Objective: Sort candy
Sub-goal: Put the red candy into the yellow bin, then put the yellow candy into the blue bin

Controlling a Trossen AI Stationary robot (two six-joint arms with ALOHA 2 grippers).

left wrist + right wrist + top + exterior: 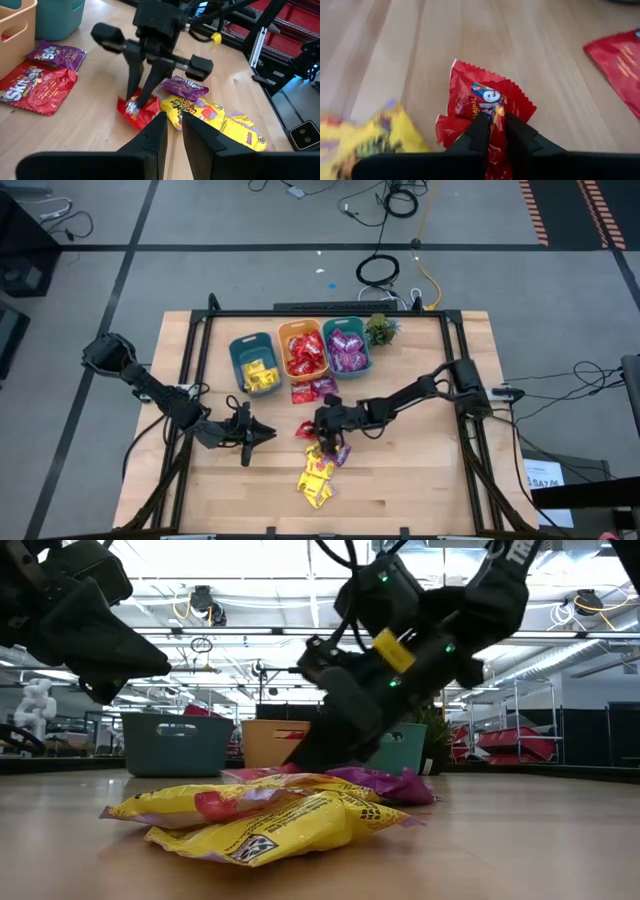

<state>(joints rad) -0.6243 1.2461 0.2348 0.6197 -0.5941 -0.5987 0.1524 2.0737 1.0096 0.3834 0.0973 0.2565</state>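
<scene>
A small red candy packet (485,92) lies on the wooden table, mid-table, and my right gripper (492,125) is shut on it. In the high view that gripper (316,426) reaches in from the table's right. Just nearer lie yellow packets (318,477) and a purple one (342,452). My left gripper (173,122) hovers left of the red packet, pointing at it. Its fingers stand a narrow gap apart with nothing between them. My right gripper pinches the red packet between its two fingers at a bunched-up crease (493,114) near the packet's middle. The fingers (132,85) slant down at it from the table's right. The packet rests on the table, its far part flat (470,75).
Three bins stand in a row at the back: teal with yellow candy (255,363), orange with red candy (304,350), teal with purple candy (346,346). A green plant (380,330) stands to their right. A loose red packet (302,393) and a purple one (324,387) lie before the bins.
</scene>
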